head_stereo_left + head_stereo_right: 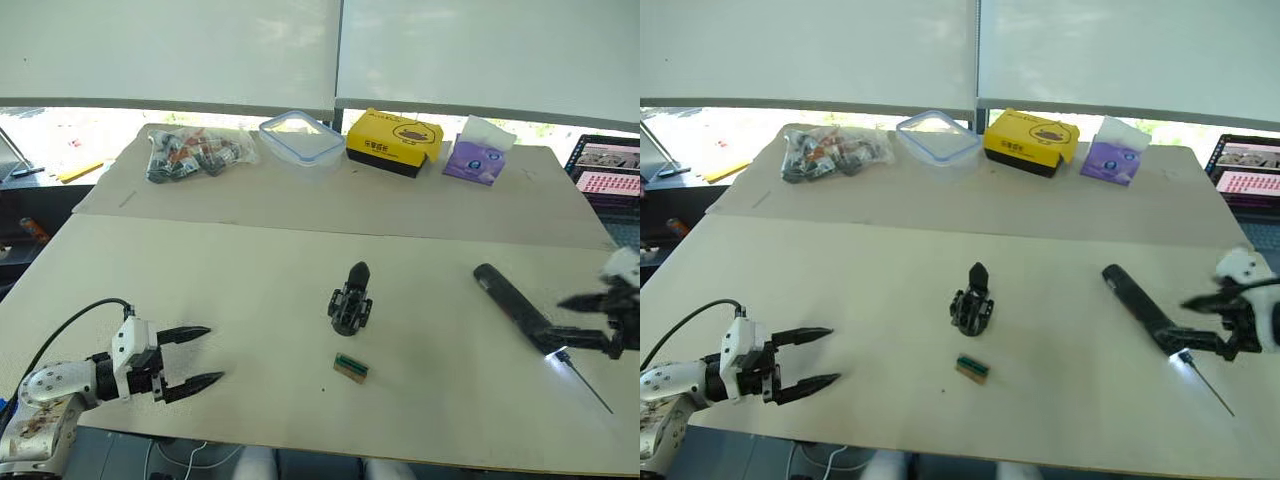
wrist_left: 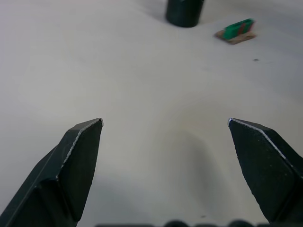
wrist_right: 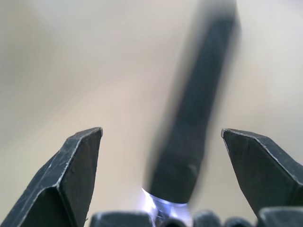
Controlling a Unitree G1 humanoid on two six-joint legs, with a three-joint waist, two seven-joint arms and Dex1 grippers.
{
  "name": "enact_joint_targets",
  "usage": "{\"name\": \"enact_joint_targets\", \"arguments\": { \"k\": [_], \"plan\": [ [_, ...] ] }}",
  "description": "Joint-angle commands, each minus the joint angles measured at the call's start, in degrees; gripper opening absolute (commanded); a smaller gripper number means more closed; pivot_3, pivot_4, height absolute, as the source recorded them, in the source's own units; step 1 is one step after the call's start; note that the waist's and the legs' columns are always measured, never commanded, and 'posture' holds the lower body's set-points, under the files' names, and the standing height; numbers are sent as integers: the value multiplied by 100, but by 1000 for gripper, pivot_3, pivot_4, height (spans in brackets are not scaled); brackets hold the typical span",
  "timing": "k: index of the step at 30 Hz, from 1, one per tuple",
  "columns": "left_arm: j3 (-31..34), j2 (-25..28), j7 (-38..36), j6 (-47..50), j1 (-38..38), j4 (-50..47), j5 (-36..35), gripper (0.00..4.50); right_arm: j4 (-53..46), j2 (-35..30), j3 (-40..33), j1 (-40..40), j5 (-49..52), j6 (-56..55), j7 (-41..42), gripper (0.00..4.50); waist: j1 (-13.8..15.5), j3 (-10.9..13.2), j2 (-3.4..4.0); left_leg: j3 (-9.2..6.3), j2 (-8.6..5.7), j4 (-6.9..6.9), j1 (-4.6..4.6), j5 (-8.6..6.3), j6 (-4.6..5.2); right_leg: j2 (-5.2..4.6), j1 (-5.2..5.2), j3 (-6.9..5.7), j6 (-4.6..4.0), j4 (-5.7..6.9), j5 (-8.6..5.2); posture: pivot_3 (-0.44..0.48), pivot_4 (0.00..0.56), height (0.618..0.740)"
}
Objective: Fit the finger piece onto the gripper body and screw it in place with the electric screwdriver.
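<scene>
the gripper body [image 1: 351, 299] is seen upright mid-table, the electric screwdriver [image 1: 512, 305] lying between the right gripper's [image 1: 575, 321] spread fingers.

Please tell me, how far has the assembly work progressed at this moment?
The finger piece already sits on the gripper body. The black gripper body stands mid-table. In hand: the right gripper, jaws open, straddles the long dark electric screwdriver, not yet gripping. The left gripper waits open. At most screwing remains.
</scene>
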Motion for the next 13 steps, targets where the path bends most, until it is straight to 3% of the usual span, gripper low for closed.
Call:
{"name": "enact_joint_targets", "arguments": {
  "k": [1, 7, 13],
  "plan": [
    [290, 123, 465, -479, -54, 170, 439, 4500, -955, 952, -706, 447, 605, -1709, 758, 4461, -7, 1, -13, -8, 3, -2, 13, 0, -1, 4, 23, -8, -3, -2, -4, 0, 150, 740],
    [395, 132, 624, -718, -24, 357, 498, 4500, -1230, 1780, -249, 986, 252, -3072, 1176, 4461, 13, -1, -15, 0, -2, 12, 30, 0, -3, -6, 53, -2, -40, -12, -20, 0, 150, 740],
    [351, -38, 946, -722, 49, 71, 488, 4500, -594, 2087, 84, 595, -57, -3672, 835, 4461, -17, -4, -18, 2, 1, 8, 44, 0, -4, -4, 62, -3, -44, -10, -19, 0, 150, 740]
  ]
}}
